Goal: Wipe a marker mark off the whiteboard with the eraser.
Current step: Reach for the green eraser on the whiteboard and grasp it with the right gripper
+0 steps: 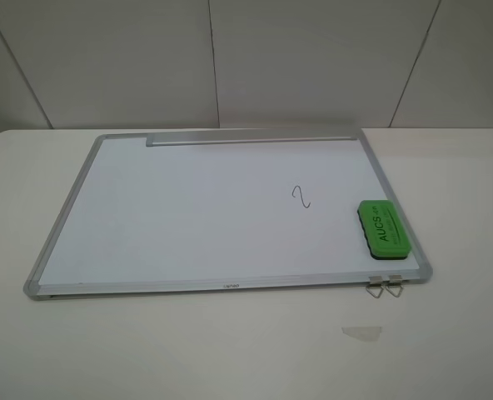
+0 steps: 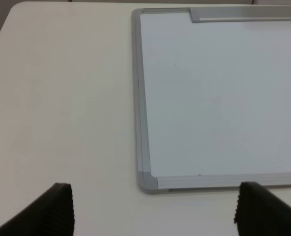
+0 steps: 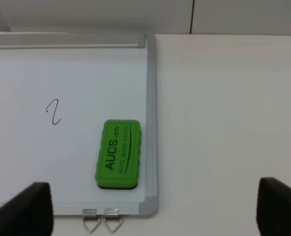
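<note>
The whiteboard (image 1: 188, 217) lies flat on the table, silver-framed, with its grey tray strip (image 1: 251, 137) along the far edge. A small dark squiggle, the marker mark (image 1: 301, 197), sits right of the board's middle. The green eraser (image 1: 383, 226) with "AUCS" lettering rests on the board near its front right corner, just right of the mark. Neither arm shows in the exterior high view. My right gripper (image 3: 153, 209) stands open, back from the eraser (image 3: 118, 154) and the mark (image 3: 53, 112). My left gripper (image 2: 153, 211) is open near the board's front left corner (image 2: 146, 181).
Two metal clips (image 1: 384, 286) hang off the board's front edge below the eraser. A faint smudge (image 1: 361, 332) marks the white table (image 1: 230, 350) in front of them. A pale panelled wall (image 1: 230, 58) rises behind the table.
</note>
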Controlling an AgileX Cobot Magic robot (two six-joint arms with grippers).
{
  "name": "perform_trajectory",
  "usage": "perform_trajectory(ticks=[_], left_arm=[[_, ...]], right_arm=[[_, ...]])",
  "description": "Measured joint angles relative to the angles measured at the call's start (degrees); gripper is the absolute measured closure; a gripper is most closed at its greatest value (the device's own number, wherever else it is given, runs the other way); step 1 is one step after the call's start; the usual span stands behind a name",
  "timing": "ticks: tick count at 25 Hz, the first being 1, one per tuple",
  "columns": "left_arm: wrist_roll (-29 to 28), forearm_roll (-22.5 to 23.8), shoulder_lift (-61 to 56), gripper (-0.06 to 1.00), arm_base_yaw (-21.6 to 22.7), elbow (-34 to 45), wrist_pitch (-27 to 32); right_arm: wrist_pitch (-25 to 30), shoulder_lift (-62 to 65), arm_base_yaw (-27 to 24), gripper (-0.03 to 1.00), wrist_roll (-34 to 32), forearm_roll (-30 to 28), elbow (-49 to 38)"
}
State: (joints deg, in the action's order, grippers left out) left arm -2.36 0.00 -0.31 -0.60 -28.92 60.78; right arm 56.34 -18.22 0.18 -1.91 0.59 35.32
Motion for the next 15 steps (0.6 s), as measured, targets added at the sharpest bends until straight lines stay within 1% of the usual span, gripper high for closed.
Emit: perform_trajectory(ticks=[6, 7, 10, 15], left_arm=[[0.0, 0.0, 0.0, 0.26, 0.0, 0.0, 0.0], [0.0, 0.0, 0.0, 0.26, 0.0, 0.0, 0.0], [0.0, 0.0, 0.0, 0.26, 0.0, 0.0, 0.0], [0.0, 0.0, 0.0, 0.26, 0.0, 0.0, 0.0]], right_arm=[[1.11, -14.81, 0.0, 0.14, -0.33, 5.09, 5.64], [1.11, -14.81, 0.0, 0.14, -0.33, 5.09, 5.64], [2.52, -22.1, 0.0, 0.14, -0.33, 5.53, 7.76], [2.41, -35.47, 0.0, 0.14, -0.08, 5.61, 10.29]])
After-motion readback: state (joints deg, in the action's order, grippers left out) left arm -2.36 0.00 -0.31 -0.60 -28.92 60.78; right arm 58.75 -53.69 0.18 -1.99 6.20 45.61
